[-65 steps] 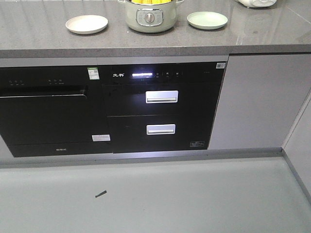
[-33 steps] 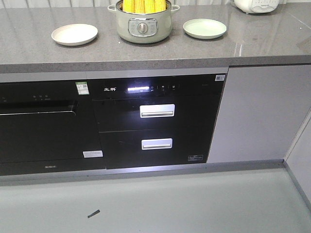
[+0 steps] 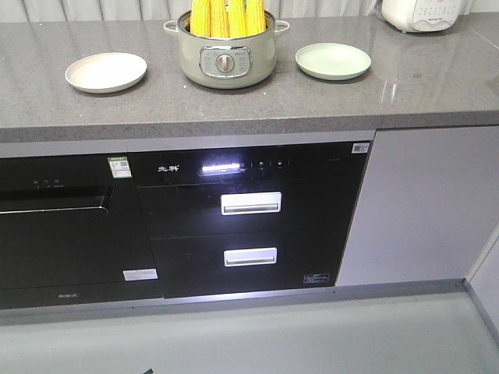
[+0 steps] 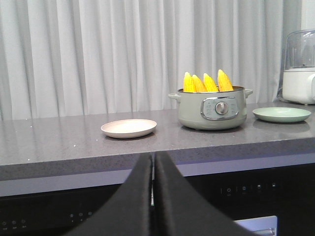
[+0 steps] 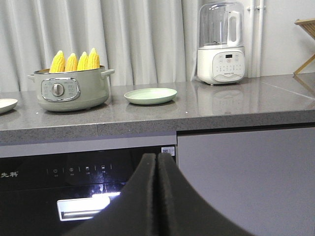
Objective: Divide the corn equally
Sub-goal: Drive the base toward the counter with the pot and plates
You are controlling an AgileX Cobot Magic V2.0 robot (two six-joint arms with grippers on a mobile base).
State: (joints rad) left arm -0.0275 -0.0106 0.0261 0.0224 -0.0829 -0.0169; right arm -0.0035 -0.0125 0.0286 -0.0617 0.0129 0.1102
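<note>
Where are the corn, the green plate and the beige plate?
corn [image 3: 221,17], front view, a middle cob
green plate [image 3: 333,61], front view, bare centre
beige plate [image 4: 129,128], left wrist view, bare centre

The front view has tipped upward over the last second, so everything on the counter [image 3: 234,105] sits lower in the picture than before. The corn [image 3: 226,17] was only a yellow sliver at the top edge; now it stands clear above the rim of the pot [image 3: 226,54]. The white plate [image 3: 105,72] has slid down and left, the green plate [image 3: 333,61] straight down. A strip of curtain [image 3: 101,9] has appeared behind them, along with more of the white appliance [image 3: 425,12]. Less floor [image 3: 327,335] shows — the dark scrap [image 3: 145,369] on it is nearly off the bottom edge.
</note>
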